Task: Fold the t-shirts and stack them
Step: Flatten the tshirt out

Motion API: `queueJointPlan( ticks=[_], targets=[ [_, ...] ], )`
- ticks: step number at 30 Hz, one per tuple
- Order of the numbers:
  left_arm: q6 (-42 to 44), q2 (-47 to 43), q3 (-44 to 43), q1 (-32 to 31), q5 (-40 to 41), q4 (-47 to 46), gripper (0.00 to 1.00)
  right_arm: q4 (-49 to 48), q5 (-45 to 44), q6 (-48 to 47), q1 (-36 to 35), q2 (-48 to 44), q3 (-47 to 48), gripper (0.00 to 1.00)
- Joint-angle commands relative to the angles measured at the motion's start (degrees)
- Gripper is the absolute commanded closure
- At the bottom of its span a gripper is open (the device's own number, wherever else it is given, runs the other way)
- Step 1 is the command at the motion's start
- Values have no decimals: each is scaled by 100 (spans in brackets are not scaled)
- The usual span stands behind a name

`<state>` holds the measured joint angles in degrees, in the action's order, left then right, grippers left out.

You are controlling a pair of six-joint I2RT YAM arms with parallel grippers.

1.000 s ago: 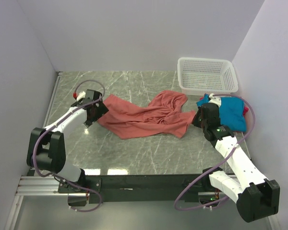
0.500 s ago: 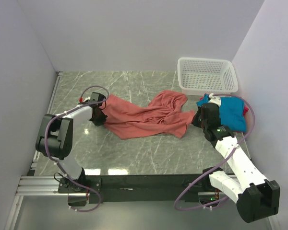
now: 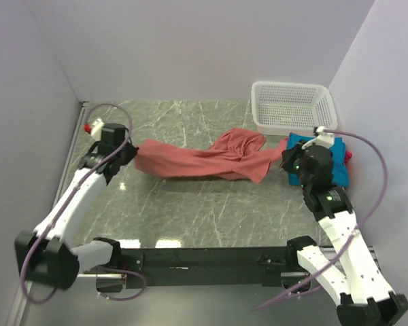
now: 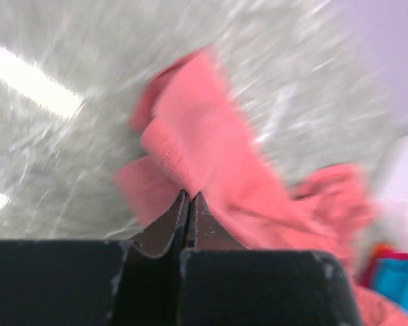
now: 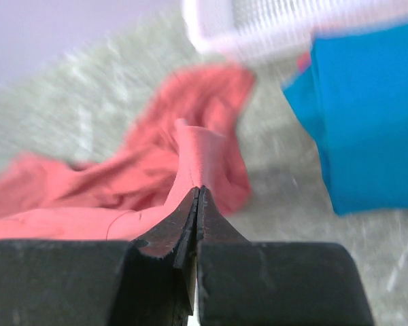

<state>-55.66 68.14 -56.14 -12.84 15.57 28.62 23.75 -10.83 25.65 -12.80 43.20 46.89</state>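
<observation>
The left tool point(image 3: 134, 153) pinches one end of the red t-shirt point(image 3: 204, 163), the right tool point(image 3: 285, 161) the other, lifting both ends over the desk point(image 3: 190, 207), likely to spread it for folding.

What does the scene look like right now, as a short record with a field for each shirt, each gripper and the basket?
salmon-red t-shirt: unfolded, bunched, stretched across the table between both grippers
left gripper: shut on the shirt's left end
right gripper: shut on the shirt's right end
teal-blue t-shirt: lying at the right, partly under the right arm
white mesh basket: upright at the far right, just behind the teal-blue t-shirt
folding: salmon-red t-shirt not yet folded
</observation>
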Motion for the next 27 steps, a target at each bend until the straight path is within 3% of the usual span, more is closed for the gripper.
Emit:
queueJointPlan(
  ticks=[1,10,15,21,27],
  targets=[
    [-77,-773,-484,-8,569,379,99,7,37,-7,41,-470,873,100],
    [125,-2470,-2214,1,745,838,99,437,773,-350,49,-1182,2876,100],
    [406,-2613,-3130,1,649,1014,99,578,1057,-490,49,-1130,3825,100],
    [766,-2078,-3764,1,684,944,99,333,1065,-737,49,-447,4336,100],
    [1389,-515,-4614,27,1053,847,99,-605,1162,-1053,49,862,4547,100]
  ],
)
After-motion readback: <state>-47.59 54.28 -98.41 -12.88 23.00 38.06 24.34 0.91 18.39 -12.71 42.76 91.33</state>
